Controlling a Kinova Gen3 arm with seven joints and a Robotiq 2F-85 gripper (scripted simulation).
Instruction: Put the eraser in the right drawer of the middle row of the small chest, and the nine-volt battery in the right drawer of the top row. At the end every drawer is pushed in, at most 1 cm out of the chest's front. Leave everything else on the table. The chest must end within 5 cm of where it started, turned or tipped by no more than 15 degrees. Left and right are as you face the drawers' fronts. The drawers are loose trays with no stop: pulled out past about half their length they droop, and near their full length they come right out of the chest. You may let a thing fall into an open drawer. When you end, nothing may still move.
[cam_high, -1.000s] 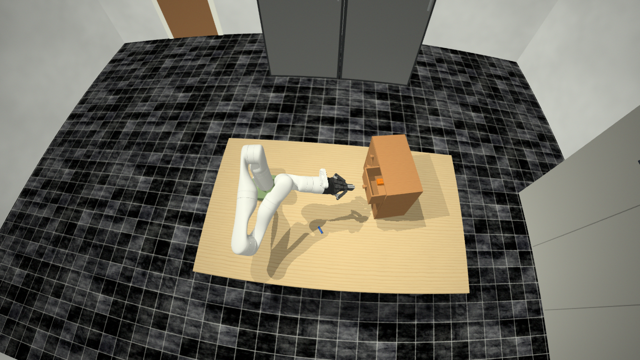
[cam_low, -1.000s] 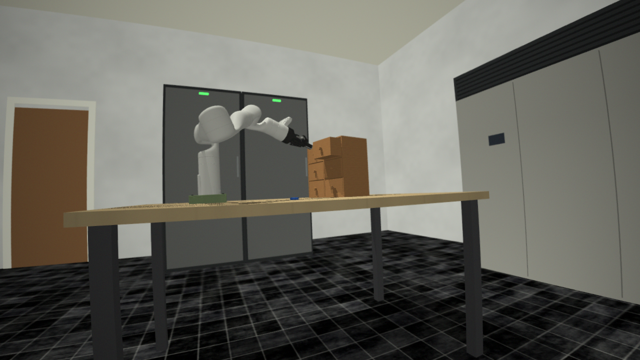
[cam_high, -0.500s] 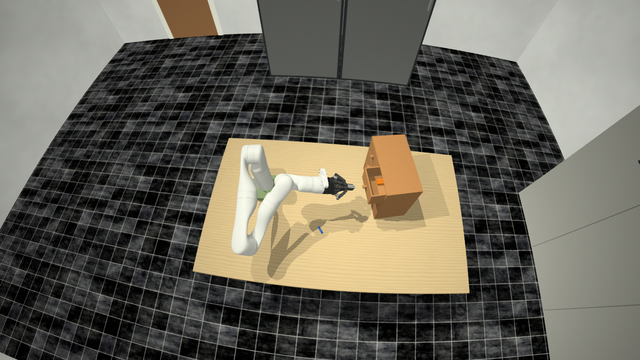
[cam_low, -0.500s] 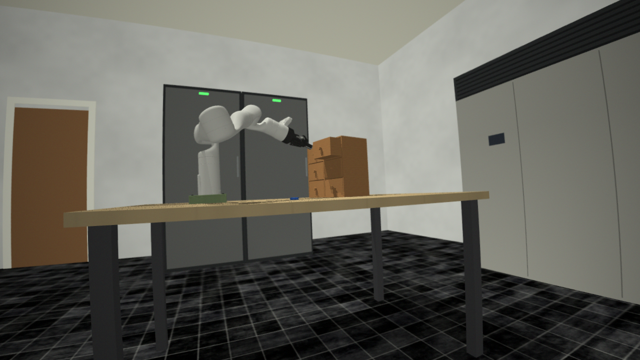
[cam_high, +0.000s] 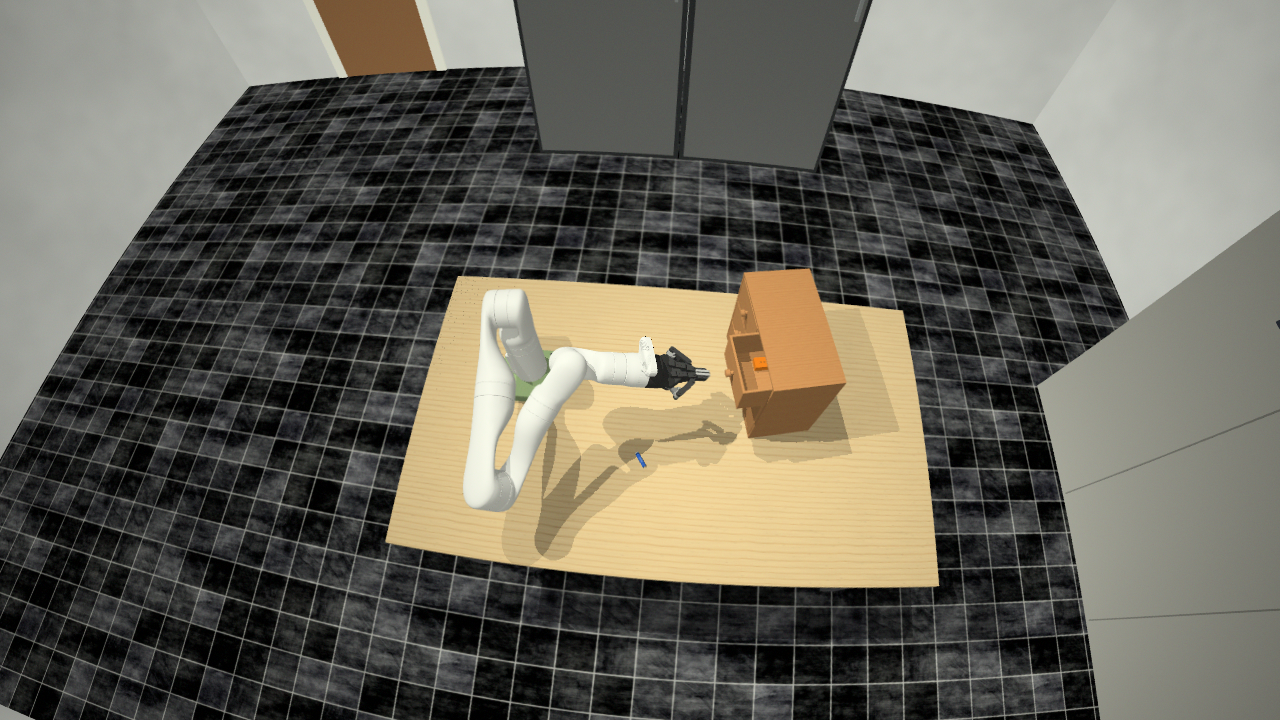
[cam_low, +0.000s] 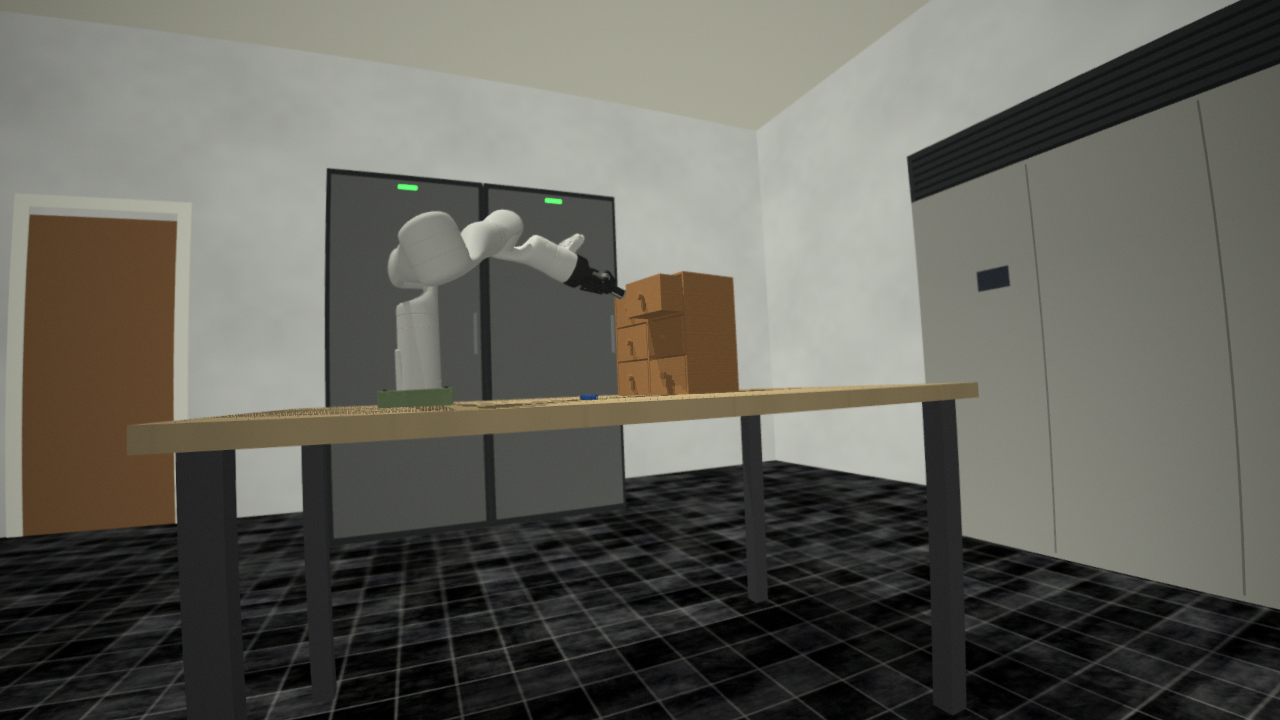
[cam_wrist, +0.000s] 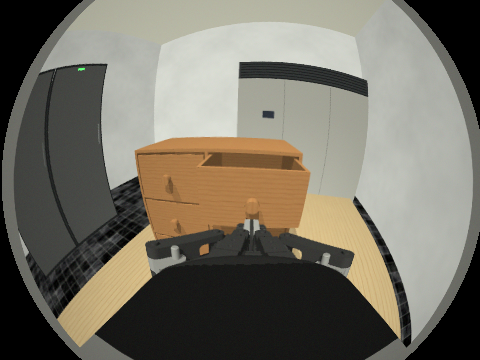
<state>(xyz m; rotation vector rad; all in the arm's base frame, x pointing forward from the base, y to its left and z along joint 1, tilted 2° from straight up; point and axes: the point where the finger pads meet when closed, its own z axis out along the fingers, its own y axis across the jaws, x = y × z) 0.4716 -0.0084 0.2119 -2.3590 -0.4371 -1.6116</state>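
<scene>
The chest (cam_high: 792, 326) (cam_low: 713, 331) (cam_wrist: 225, 144) stands upright. Its top right drawer (cam_high: 757, 399) (cam_low: 656, 291) (cam_wrist: 280, 192) is pulled well out, with an orange block (cam_high: 759, 362) inside that looks like the nine-volt battery. The other fronts that show look pushed in; the middle right one is in shadow and partly hidden. No eraser can be made out for certain. My gripper (cam_high: 708, 374) (cam_low: 622, 293) (cam_wrist: 251, 228) is shut and empty, just in front of the open drawer's knob (cam_high: 728, 372) (cam_wrist: 252, 205), with a small gap in the top view.
A small blue stick-like thing (cam_high: 640, 460) (cam_low: 588, 396) lies on the table (cam_high: 805, 528) (cam_low: 850, 400), on the side towards the exterior camera, away from the chest. The arm reaches across from its green base (cam_low: 415, 396). The top left drawer's knob (cam_high: 743, 315) (cam_wrist: 168, 184) sticks out beside the open drawer.
</scene>
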